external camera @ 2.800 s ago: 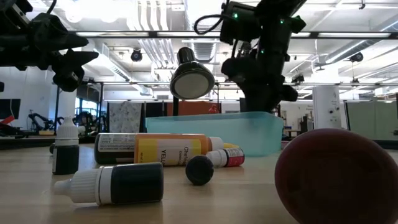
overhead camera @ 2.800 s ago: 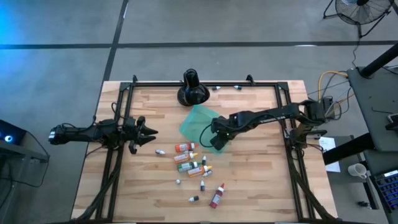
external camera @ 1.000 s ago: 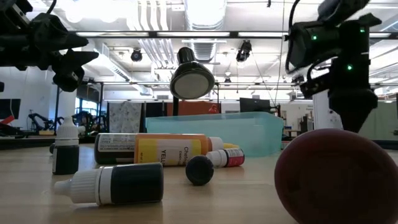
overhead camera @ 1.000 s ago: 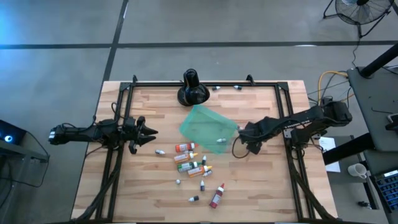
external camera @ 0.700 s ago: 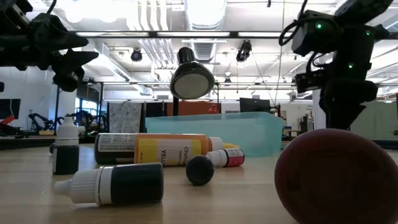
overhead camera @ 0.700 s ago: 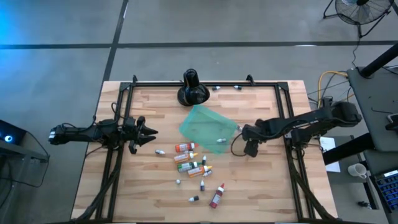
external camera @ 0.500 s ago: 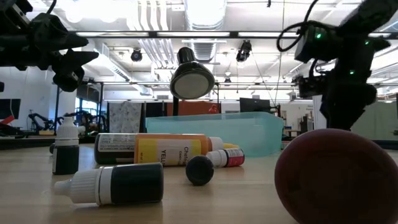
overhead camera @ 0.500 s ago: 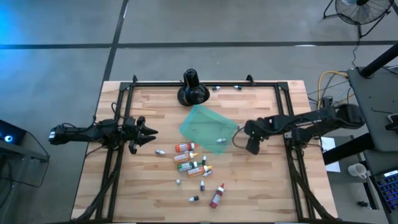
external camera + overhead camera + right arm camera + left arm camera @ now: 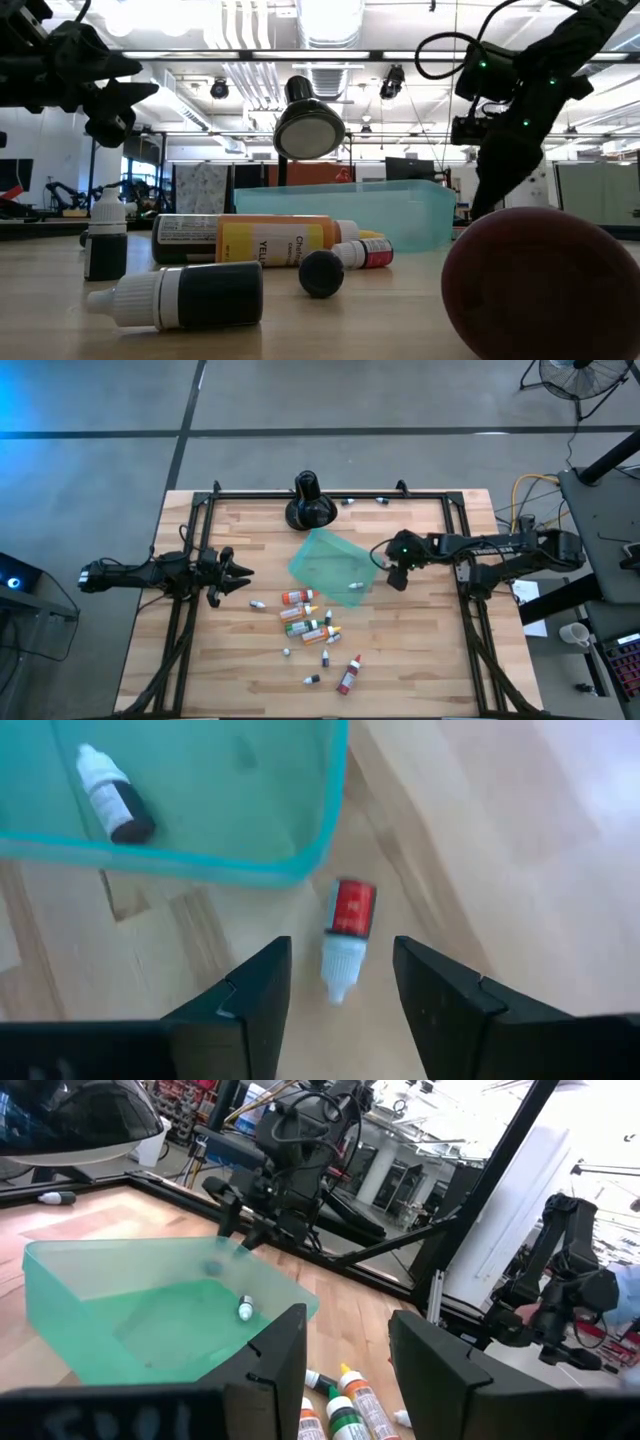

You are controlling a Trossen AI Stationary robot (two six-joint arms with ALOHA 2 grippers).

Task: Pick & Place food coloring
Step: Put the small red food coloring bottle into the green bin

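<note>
Several small food coloring bottles [image 9: 311, 625] lie on the wood near the table's middle. One dark bottle with a white cap [image 9: 113, 806] lies inside the teal tray [image 9: 330, 565]. A red bottle with a white cap [image 9: 350, 908] lies on its side on the table just outside the tray's right corner. My right gripper [image 9: 340, 948] hovers open over this red bottle, slanting down, a finger on either side of its cap end, touching nothing. My left gripper [image 9: 243, 572] waits open and level at the table's left, pointing at the tray.
A black round-based stand [image 9: 310, 505] stands at the far edge behind the tray. Dark frame rails [image 9: 460, 550] run along the table's left, right and far sides. Bare wood lies near the front right corner [image 9: 420, 660].
My right gripper has swung from over the tray's right part out to the right, ending close beside the tray's right corner. It has tipped from pointing almost straight down to a slant. Bottles and tray have stayed in place.
</note>
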